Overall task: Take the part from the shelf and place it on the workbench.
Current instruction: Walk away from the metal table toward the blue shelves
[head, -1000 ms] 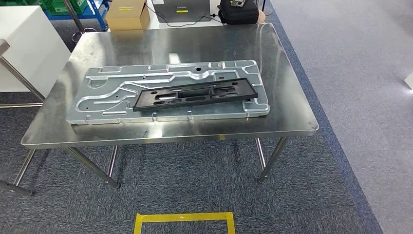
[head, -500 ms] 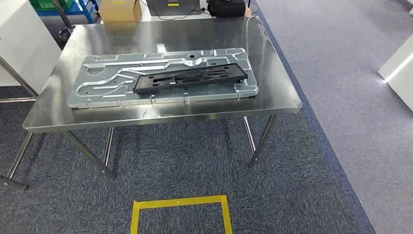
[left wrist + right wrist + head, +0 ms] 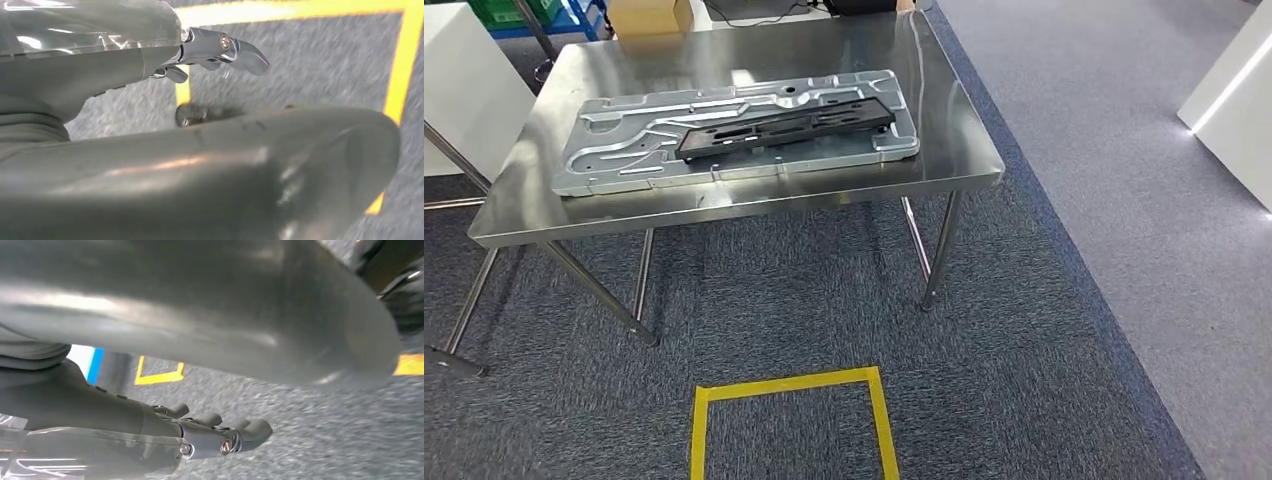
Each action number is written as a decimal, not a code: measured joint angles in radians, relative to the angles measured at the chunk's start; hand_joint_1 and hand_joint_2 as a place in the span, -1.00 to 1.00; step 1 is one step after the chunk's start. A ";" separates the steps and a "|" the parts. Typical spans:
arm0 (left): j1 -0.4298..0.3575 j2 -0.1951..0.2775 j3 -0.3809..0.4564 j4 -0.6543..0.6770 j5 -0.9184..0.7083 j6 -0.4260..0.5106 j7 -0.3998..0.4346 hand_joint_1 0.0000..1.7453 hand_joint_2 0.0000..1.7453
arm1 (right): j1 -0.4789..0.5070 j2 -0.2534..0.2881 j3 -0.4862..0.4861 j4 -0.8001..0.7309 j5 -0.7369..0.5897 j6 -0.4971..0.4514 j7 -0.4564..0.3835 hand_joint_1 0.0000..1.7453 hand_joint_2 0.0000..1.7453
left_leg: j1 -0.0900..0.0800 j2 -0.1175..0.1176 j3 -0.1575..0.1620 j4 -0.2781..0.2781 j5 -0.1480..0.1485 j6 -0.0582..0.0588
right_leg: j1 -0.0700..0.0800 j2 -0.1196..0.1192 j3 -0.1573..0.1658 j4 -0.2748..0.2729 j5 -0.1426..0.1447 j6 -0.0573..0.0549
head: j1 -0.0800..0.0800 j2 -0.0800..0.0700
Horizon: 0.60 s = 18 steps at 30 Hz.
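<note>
A long black plastic part (image 3: 784, 128) lies flat on a large silver stamped metal panel (image 3: 624, 150). The panel rests on the steel workbench (image 3: 949, 130) in the upper left of the head view. My left hand (image 3: 165, 60) hangs over grey carpet and yellow tape, its fingers stretched out and holding nothing. My right hand (image 3: 200, 437) hangs the same way above the carpet, fingers extended and empty. Both hands are far from the bench.
A yellow tape square (image 3: 789, 385) marks the carpet in front of the bench. A white cabinet (image 3: 464, 90) stands at the left and a white unit (image 3: 1234, 90) at the right. A cardboard box (image 3: 649, 15) sits behind the bench. Paler flooring (image 3: 1124, 150) runs along the right.
The whole picture has shifted: the camera has moved back and turned, so the bench sits higher and further left. The black part and panel lie as before.
</note>
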 joint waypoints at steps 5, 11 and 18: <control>0.000 -0.002 -0.002 0.000 0.005 0.002 0.008 -1.00 -1.00 | 0.000 0.000 0.000 0.000 0.009 0.002 0.002 -1.00 -1.00 | -0.001 -0.002 -0.004 0.197 -0.080 -0.001 | 0.013 -0.002 -0.087 0.009 0.062 -0.009 | -0.002 0.000; -0.011 -0.002 -0.002 0.000 0.009 0.005 0.014 -1.00 -1.00 | -0.003 0.000 0.001 0.000 0.019 0.001 0.001 -1.00 -1.00 | -0.017 -0.003 0.234 -0.133 -0.058 0.034 | 0.013 -0.005 -0.143 0.022 0.122 0.016 | -0.001 0.000; -0.006 -0.008 -0.003 0.000 0.017 0.008 0.012 -1.00 -1.00 | 0.001 -0.002 0.001 0.000 0.022 -0.004 -0.001 -1.00 -1.00 | -0.014 0.007 0.147 -0.142 0.029 0.064 | 0.007 0.001 -0.194 0.240 -0.081 0.045 | 0.002 0.000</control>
